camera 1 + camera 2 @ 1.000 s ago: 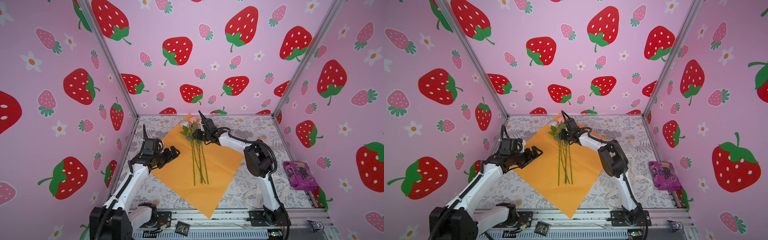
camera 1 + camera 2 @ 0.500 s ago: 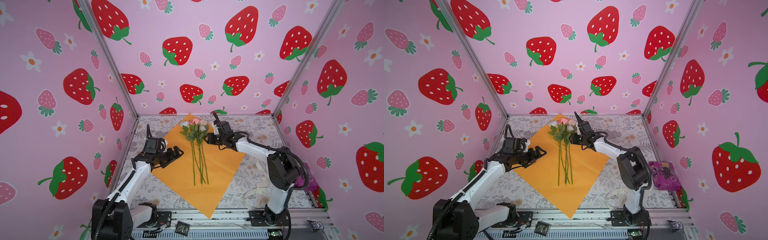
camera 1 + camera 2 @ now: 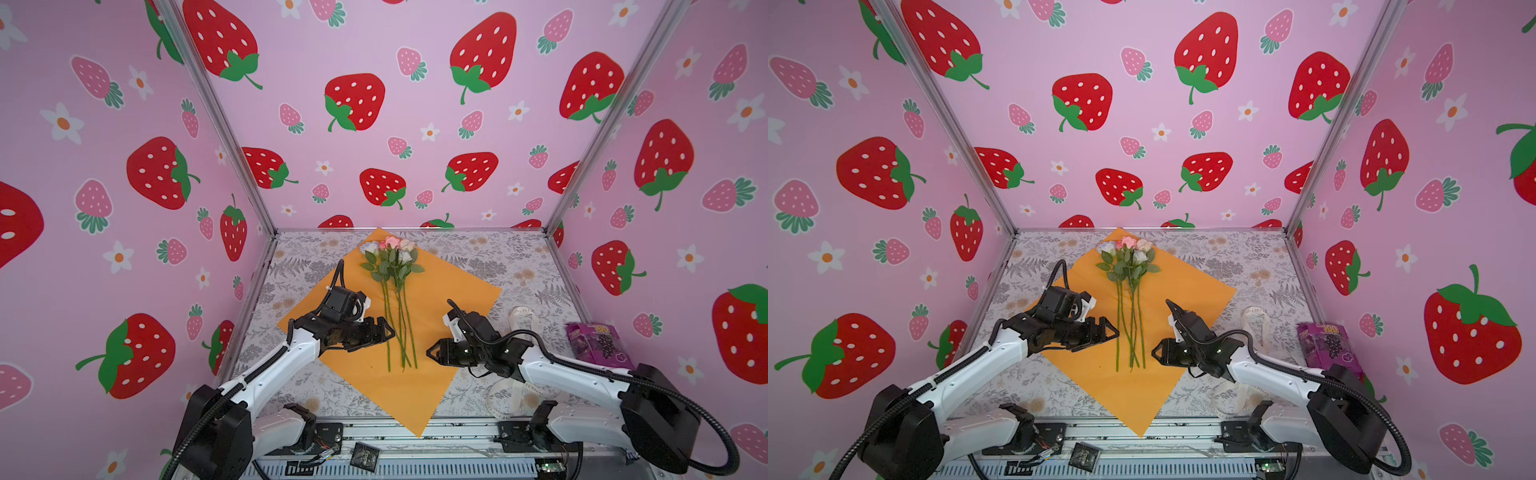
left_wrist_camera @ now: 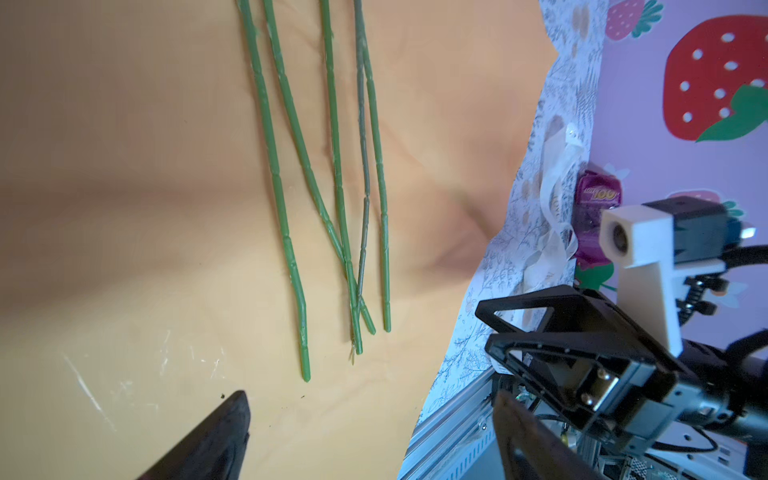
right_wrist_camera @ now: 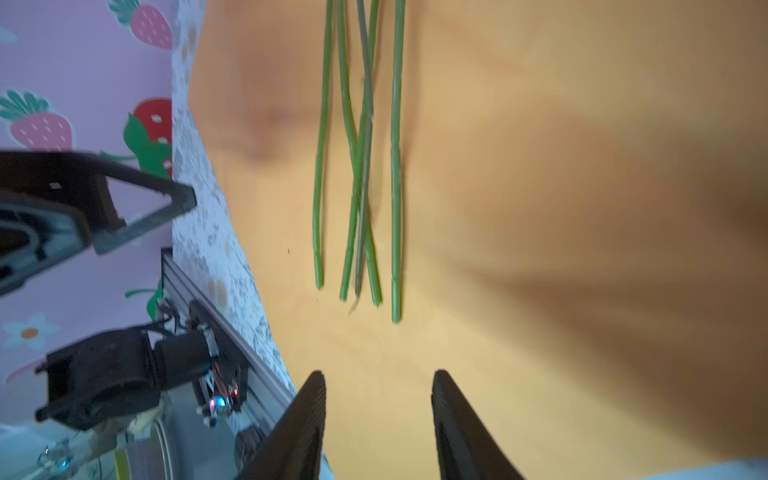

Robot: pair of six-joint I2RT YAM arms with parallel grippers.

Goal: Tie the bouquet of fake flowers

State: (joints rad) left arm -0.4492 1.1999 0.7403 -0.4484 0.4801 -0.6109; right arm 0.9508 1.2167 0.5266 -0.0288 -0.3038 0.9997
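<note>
The bouquet of fake flowers [image 3: 392, 266] lies flat on a wrinkled diamond of orange paper [image 3: 453, 291], its thin, jointed plastic stems loose (two cross near the ends). The left gripper [image 3: 385, 333] gapes wide just beside them. The right gripper [image 3: 430, 356] stands partly parted and empty.

Your left gripper [image 3: 387, 332] hangs low at mid-left and points right, its jaws wide apart and holding nothing. Your right gripper [image 3: 430, 355] faces it from the right, slightly nearer, jaws partly apart, also holding nothing. Both forearms reach in from the near corners.
</note>
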